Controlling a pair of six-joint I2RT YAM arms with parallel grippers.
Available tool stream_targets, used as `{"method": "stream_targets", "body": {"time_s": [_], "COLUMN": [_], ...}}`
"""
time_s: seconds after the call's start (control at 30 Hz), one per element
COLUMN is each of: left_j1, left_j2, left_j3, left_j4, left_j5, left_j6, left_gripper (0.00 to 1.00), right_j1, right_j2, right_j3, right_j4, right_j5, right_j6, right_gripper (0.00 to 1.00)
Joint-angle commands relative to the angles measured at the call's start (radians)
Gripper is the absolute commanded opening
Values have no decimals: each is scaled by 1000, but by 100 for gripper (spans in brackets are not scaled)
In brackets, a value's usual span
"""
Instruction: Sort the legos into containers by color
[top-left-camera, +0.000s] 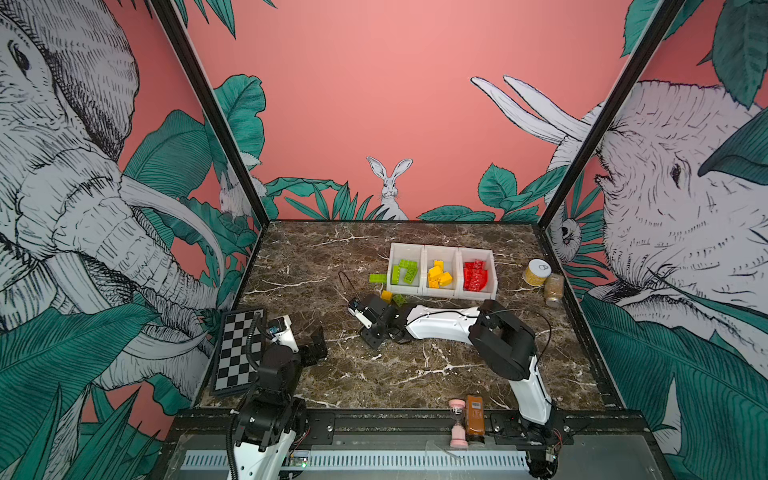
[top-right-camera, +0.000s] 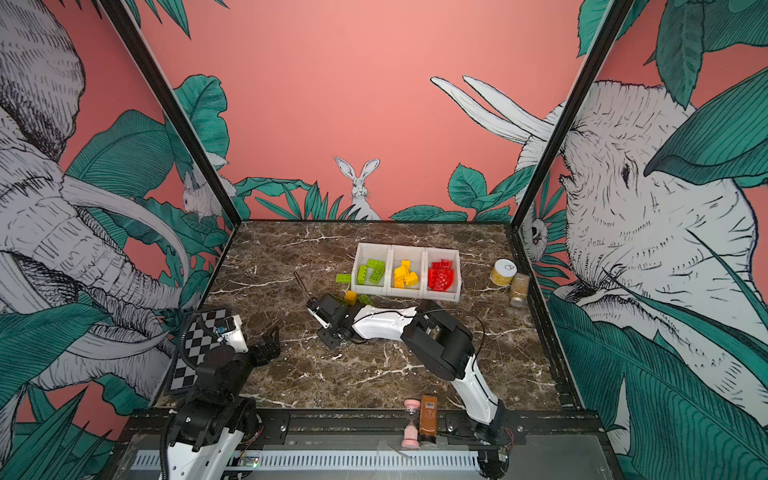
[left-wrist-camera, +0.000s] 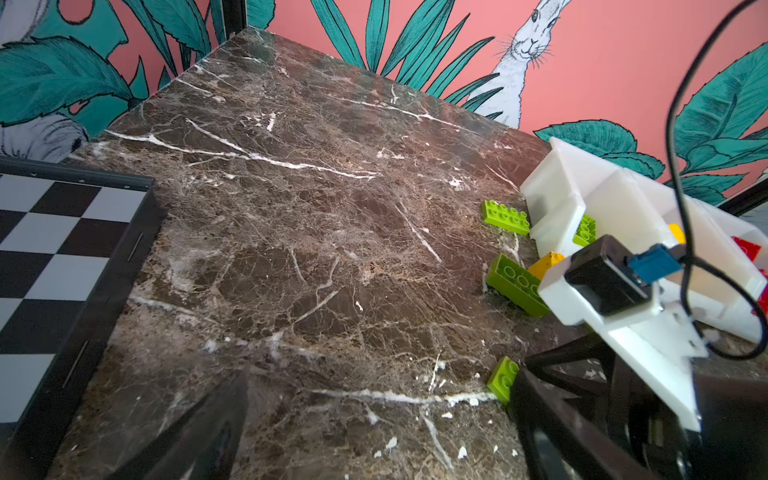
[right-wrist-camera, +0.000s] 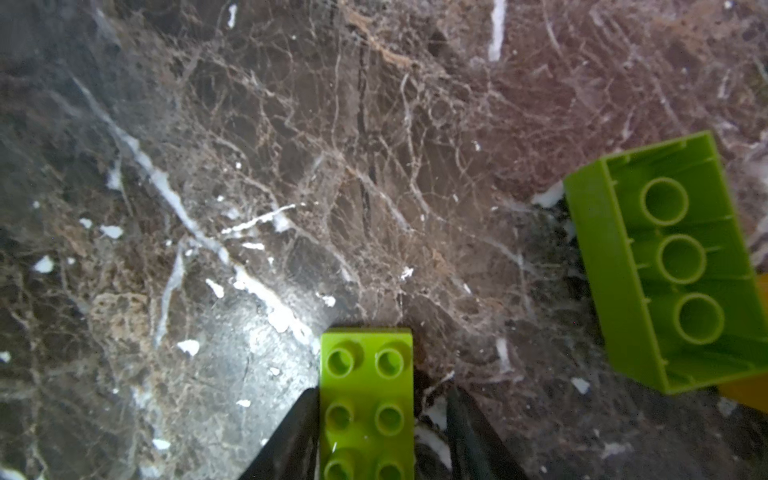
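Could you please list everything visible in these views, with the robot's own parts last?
bins: three, white, joined, toward the back
green legos: several, left bin
yellow legos: several, middle bin
red legos: several, right bin
loose green bricks: four; left of bins, upturned before bins, right of loose yellow brick, inside right gripper
loose yellow brick: one, beside upturned green
chessboard: one, black-white, left edge
jars: two, yellowish and tan, right edge
hourglass: one, pink, front rail
bottle: one, brown, beside hourglass
left gripper: black, open, empty
right gripper: black, open around green brick
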Motion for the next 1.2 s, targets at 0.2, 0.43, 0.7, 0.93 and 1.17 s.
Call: {"method": "stream_targets", "body": {"time_s": [0.2,0.43,0.7,0.93,1.17], "left_j1": [-2,-1,-2,-2,0], "left_j2": [-7,-5,10,25,30], "left_j3": [-11,-12,-15,-12,-16], "left_j4": [25,30,49,53,70], "left_j5": [16,24,33,42,53], "left_j6": [11,15,22,24,32], "left_gripper": [99,99,99,99,99], "right_j1": [-44,-78,-191,-322,-405], "right_j2": [-64,-135,-207,-167,-5], "right_j3": [-24,-29,14,126,342], "right_j4": [19,-2,-75,-93,-134], "right_j5": [-58,-39,-71,-103,-67], "right_j6": [30,16,-20,-42,-33], "right_gripper": [30,25,23,23,23]}}
